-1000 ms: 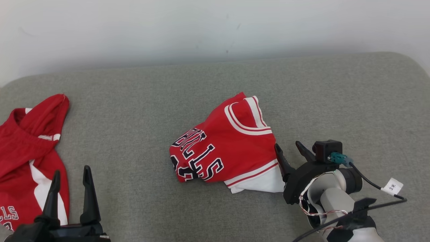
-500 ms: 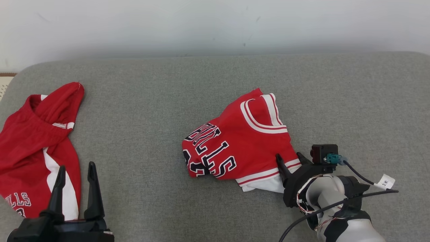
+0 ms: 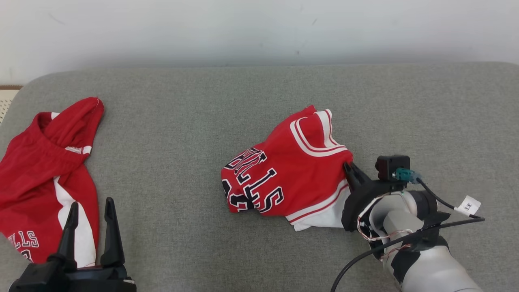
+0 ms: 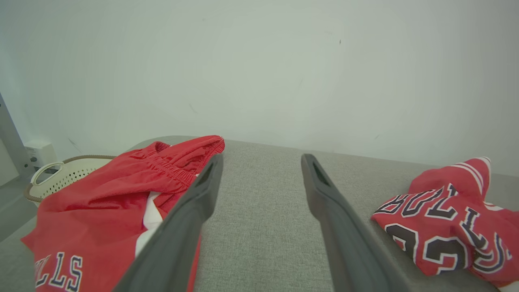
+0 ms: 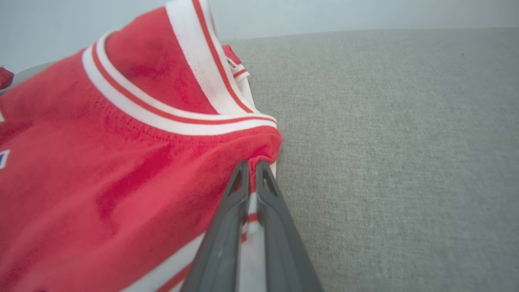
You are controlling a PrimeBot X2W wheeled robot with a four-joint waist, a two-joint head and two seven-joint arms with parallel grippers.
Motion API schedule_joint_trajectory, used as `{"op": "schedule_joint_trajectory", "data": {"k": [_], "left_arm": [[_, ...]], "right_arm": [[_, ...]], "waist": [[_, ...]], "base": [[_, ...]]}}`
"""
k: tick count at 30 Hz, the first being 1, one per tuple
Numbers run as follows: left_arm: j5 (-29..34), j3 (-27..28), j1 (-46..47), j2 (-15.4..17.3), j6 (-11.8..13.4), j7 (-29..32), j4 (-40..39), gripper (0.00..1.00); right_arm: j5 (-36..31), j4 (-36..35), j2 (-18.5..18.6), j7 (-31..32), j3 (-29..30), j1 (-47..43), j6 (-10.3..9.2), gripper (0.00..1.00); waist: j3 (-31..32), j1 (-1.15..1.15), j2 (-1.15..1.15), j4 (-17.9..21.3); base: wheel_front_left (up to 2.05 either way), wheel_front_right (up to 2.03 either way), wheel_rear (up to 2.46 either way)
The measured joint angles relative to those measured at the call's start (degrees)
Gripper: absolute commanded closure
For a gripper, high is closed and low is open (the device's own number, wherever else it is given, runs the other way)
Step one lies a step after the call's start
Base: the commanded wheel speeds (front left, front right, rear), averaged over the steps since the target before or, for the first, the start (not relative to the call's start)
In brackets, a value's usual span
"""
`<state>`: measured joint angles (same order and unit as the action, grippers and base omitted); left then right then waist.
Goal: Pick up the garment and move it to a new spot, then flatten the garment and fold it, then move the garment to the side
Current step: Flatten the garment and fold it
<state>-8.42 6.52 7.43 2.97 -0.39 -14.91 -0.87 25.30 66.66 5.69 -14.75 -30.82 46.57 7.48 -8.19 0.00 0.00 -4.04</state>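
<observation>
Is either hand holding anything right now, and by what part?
The right hand is shut on the red jersey, pinching its edge beside the striped trim. The left hand is open, holding nothing.

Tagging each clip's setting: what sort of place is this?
Likely a home-style laundry-folding setup, perhaps staged: a grey upholstered cushion against a plain white wall, a red jersey and a second red garment on it, a pale laundry basket beside it.

Soft, even light — blurred wrist-view foregrounds
</observation>
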Motion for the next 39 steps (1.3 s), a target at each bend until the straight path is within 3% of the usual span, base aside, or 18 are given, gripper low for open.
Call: {"op": "schedule_joint_trajectory", "data": {"k": [9, 18, 39], "left_arm": [[-0.2, -0.1, -0.5, -0.1, 0.1, 0.0, 0.7, 0.00], [-1.2, -1.5, -2.9, -0.1, 2.0, 0.0, 0.2, 0.00], [-1.8, -2.3, -4.3, -0.1, 2.6, 0.0, 0.3, 0.00]], "right_arm": [[-0.7, -11.7, 0.7, -0.4, -1.5, 1.4, 0.00, 1.00], [0.2, -16.0, 1.8, -0.4, -4.1, 1.1, -0.01, 1.00], [4.8, -27.7, 0.1, -0.4, -9.2, 8.5, 0.00, 1.00]], "waist": [[2.5, 0.00, 0.00, 1.2], [4.9, 0.00, 0.00, 1.7], [7.6, 0.00, 0.00, 1.6]], "base": [[0.00, 0.00, 0.00], [0.00, 0.00, 0.00], [0.00, 0.00, 0.00]]}}
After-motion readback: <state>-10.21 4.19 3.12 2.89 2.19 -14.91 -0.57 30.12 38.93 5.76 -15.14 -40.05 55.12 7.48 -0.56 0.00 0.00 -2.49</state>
